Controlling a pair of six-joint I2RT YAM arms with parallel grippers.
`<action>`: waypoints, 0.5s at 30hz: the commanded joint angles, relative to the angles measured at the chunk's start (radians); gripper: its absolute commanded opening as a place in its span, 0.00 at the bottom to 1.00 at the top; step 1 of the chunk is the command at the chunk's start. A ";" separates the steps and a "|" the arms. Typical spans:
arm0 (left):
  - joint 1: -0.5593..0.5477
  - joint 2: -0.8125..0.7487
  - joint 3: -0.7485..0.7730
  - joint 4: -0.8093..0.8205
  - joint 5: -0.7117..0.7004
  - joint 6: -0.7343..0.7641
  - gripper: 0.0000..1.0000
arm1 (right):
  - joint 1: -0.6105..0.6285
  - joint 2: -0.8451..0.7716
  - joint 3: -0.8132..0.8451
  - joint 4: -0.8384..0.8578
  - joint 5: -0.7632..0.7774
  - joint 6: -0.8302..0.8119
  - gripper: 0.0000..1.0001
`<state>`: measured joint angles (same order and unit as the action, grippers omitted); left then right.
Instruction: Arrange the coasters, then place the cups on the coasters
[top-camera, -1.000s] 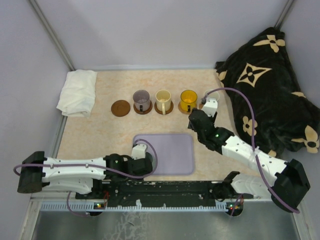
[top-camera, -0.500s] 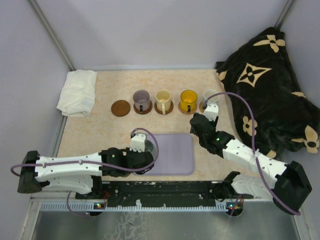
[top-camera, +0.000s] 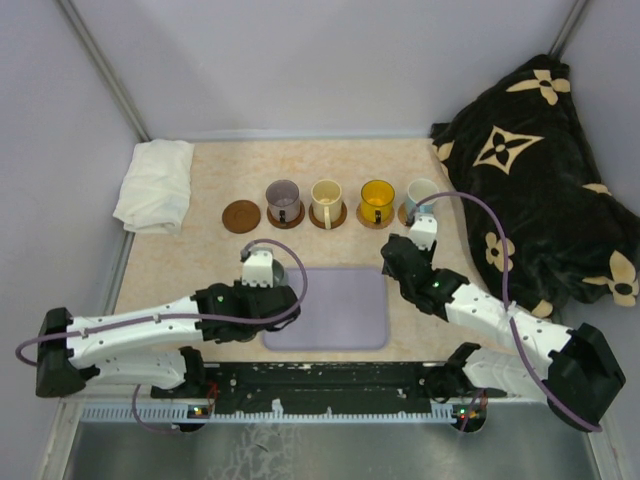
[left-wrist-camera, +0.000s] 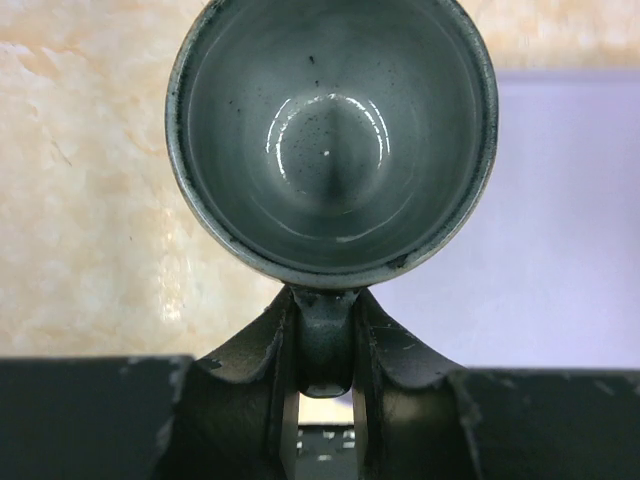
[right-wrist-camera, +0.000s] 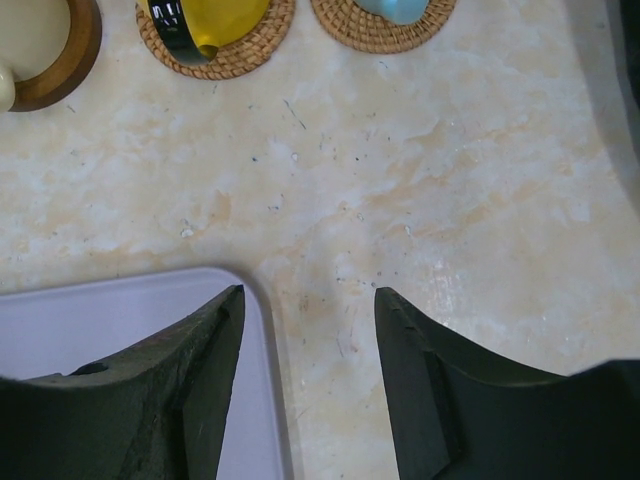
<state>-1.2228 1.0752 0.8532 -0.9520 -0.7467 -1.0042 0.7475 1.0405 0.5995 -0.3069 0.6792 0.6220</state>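
My left gripper (left-wrist-camera: 322, 302) is shut on the handle of the grey-green cup (left-wrist-camera: 330, 140), which hangs upright over the left edge of the lavender tray (left-wrist-camera: 560, 220); from above, this cup (top-camera: 276, 273) sits just ahead of the left gripper (top-camera: 262, 284). One bare dark coaster (top-camera: 240, 216) lies at the left end of the row. To its right, each on a coaster, stand the purple-grey cup (top-camera: 284, 198), the cream cup (top-camera: 326, 200), the orange cup (top-camera: 377, 198) and the light blue cup (top-camera: 421, 192). My right gripper (right-wrist-camera: 308, 300) is open and empty by the tray's far right corner.
A folded white cloth (top-camera: 155, 185) lies at the far left. A dark patterned blanket (top-camera: 540, 170) is heaped along the right side. The lavender tray (top-camera: 340, 310) lies between the two arms near the front edge.
The left arm has carried the grey-green cup leftward and farther from the bases, to the tray's left edge. The right gripper has drawn back from the light blue cup toward the tray corner.
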 joint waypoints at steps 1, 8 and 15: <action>0.165 -0.113 -0.044 0.283 0.004 0.249 0.00 | -0.009 -0.057 -0.017 0.004 0.013 0.040 0.55; 0.455 -0.057 -0.075 0.561 0.146 0.525 0.00 | -0.010 -0.107 -0.033 -0.049 0.076 0.064 0.57; 0.682 0.079 -0.056 0.759 0.317 0.651 0.00 | -0.056 -0.127 0.001 -0.100 0.144 0.040 0.59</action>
<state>-0.6262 1.1206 0.7696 -0.4263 -0.5163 -0.4747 0.7345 0.9497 0.5625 -0.3923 0.7513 0.6662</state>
